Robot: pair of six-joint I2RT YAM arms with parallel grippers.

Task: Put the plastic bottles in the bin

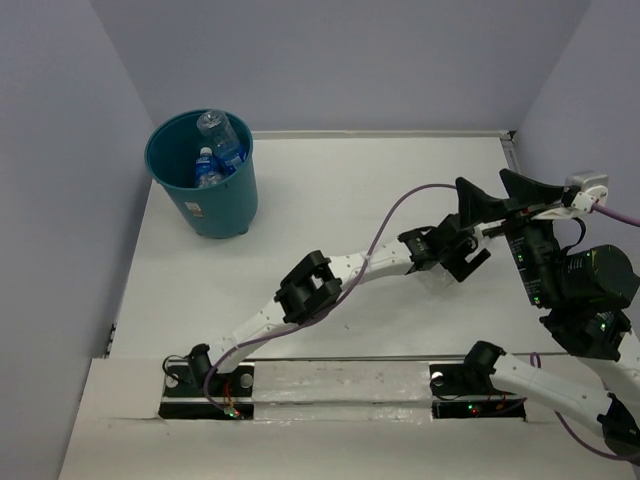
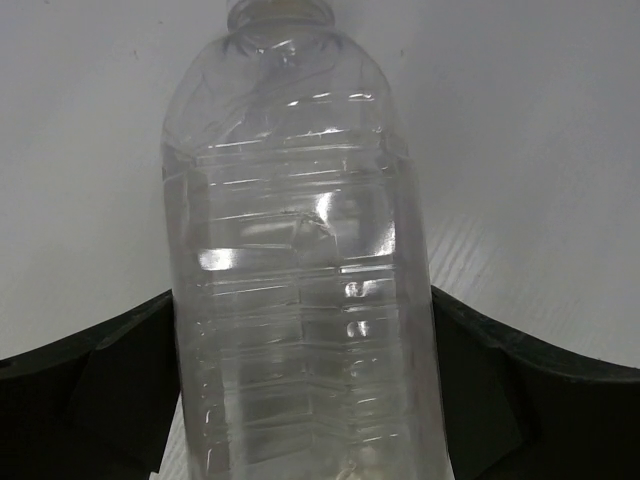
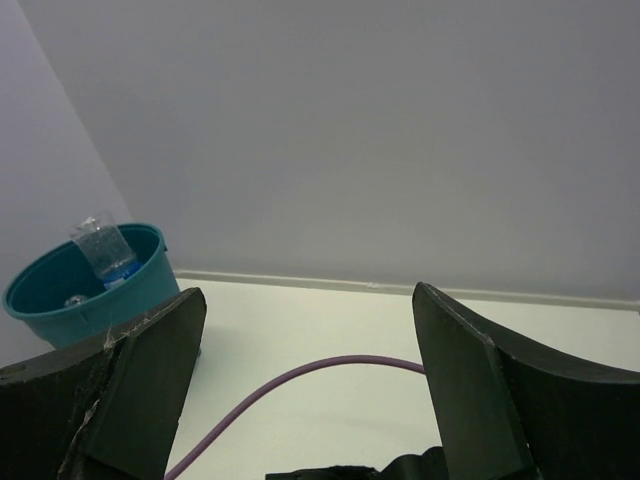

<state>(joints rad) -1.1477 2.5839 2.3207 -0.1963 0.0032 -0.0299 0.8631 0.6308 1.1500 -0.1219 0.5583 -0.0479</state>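
Note:
A clear, plain plastic bottle (image 2: 300, 250) (image 1: 436, 278) lies on the white table and fills the left wrist view; in the top view it shows faintly under the left gripper. My left gripper (image 2: 302, 300) is open, with one jaw on each side of the bottle close against its walls; in the top view it is low at centre right (image 1: 452, 255). My right gripper (image 1: 500, 187) is open and empty, raised at the right; its wrist view (image 3: 310, 300) looks across the table. The teal bin (image 1: 215, 205) stands far left and holds two blue-labelled bottles (image 1: 222, 137).
A purple cable (image 1: 398, 207) arcs over the table from the left arm toward the right gripper, and it also shows in the right wrist view (image 3: 300, 375). Grey walls close the back and sides. The bin (image 3: 60, 310) shows at the left of the right wrist view.

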